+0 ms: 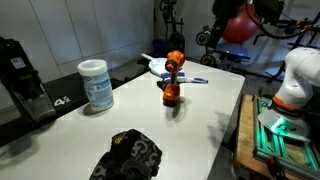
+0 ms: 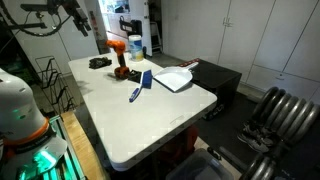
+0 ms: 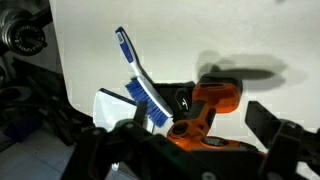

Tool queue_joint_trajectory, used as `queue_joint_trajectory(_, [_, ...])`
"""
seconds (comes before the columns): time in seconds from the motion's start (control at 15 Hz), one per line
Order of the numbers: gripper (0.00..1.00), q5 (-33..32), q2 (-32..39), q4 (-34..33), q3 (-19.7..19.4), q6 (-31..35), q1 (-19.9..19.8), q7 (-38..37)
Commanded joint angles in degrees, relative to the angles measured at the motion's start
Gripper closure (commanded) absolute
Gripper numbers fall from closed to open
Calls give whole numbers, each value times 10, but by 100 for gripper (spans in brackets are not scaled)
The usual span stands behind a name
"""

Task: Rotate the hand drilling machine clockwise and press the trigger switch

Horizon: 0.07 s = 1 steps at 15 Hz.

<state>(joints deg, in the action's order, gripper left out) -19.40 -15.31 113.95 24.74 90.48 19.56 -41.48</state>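
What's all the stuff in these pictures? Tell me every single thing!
table: one, white, holds everything listed before the robot's parts
drill: one, orange and black, upright near the table's middle
canister: one, white with a bluish label, standing apart from the drill
bundle: one, black and lumpy, near a table edge
brush: one, blue, lying next to the dustpan
dustpan: one, white, lying flat on the table
robot base: one, white, beside the table, green glow under it
gripper: one, black, open, above the drill in the wrist view
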Motion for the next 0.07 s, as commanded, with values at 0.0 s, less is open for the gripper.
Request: queue_joint_trajectory(0.0, [0,1,1,-3,7,-2,-8,1])
